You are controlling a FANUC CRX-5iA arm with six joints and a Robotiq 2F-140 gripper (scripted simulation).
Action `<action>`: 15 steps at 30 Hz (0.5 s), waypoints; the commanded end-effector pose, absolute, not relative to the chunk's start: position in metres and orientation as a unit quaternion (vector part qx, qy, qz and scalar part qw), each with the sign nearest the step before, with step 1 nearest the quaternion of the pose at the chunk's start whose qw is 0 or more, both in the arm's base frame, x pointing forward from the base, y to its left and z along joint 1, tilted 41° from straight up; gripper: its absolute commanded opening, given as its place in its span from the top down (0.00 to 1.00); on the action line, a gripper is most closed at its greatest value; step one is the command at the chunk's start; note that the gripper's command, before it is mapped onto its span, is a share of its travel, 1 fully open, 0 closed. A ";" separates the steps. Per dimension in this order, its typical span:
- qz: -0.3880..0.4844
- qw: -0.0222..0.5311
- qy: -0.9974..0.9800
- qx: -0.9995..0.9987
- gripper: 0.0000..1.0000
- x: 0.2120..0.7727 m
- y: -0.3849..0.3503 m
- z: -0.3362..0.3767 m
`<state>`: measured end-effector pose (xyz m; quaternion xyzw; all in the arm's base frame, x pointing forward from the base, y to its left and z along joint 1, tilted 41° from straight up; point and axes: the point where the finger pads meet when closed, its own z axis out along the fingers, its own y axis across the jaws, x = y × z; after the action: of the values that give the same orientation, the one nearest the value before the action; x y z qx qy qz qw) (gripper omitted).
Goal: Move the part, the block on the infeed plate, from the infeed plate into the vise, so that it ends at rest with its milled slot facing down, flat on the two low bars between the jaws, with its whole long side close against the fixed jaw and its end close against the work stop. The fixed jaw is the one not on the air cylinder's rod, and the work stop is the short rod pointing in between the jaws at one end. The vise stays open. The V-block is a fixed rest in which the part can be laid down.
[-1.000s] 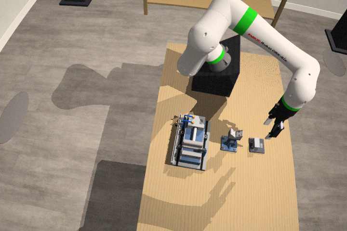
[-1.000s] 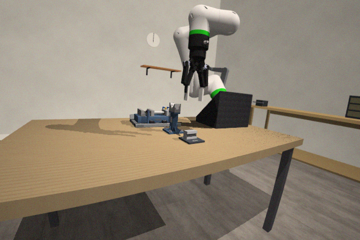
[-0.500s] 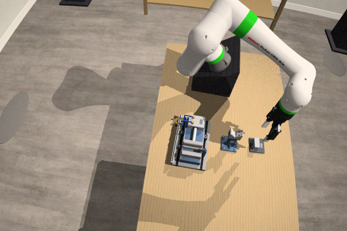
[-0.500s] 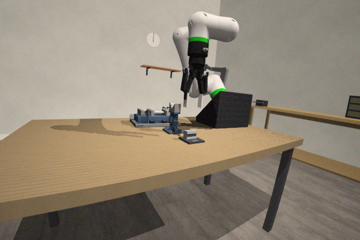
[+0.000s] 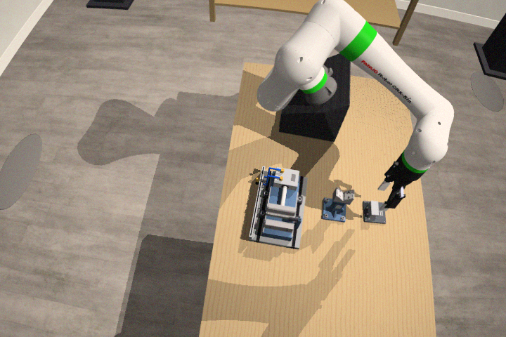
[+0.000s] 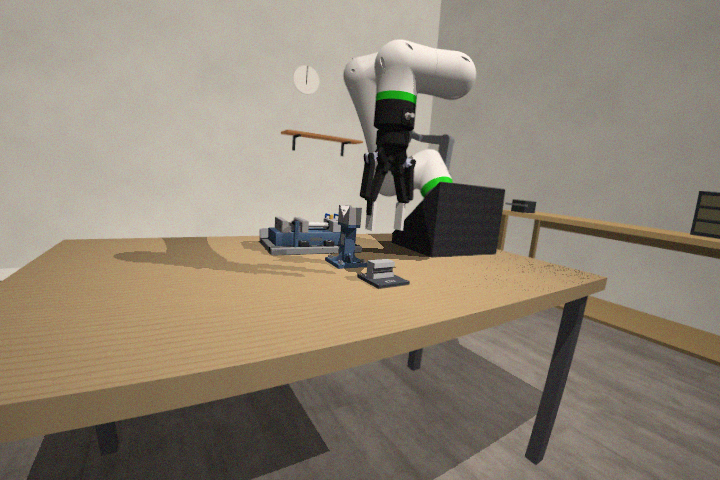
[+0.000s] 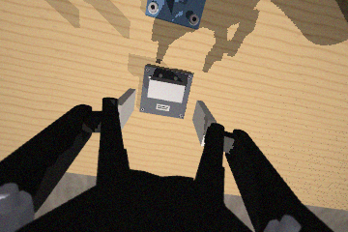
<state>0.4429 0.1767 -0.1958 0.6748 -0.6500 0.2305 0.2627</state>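
Note:
The part [image 5: 374, 208], a small light grey block, lies on the dark infeed plate [image 5: 367, 212] at the right of the table; it also shows in the side view [image 6: 381, 267] and in the wrist view [image 7: 165, 90]. My gripper [image 6: 382, 221] hangs open and empty well above the part, its two grey finger pads either side of the plate in the wrist view [image 7: 162, 117]. The vise [image 5: 279, 208] stands to the left with its jaws apart. The V-block [image 5: 337, 204] stands between the vise and the infeed plate.
The arm's black pedestal [image 5: 317, 107] stands at the back of the table. The table's right edge runs close beside the infeed plate. A second wooden table [image 6: 627, 232] stands off to the right.

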 end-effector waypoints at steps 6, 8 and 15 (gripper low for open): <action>0.231 0.262 -0.650 0.675 0.49 0.443 0.166 -0.209; 0.231 0.262 -0.650 0.675 0.49 0.442 0.162 -0.213; 0.231 0.262 -0.650 0.675 0.49 0.442 0.151 -0.225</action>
<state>0.4419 0.1546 -0.2213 0.6748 -0.6500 0.2305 0.2627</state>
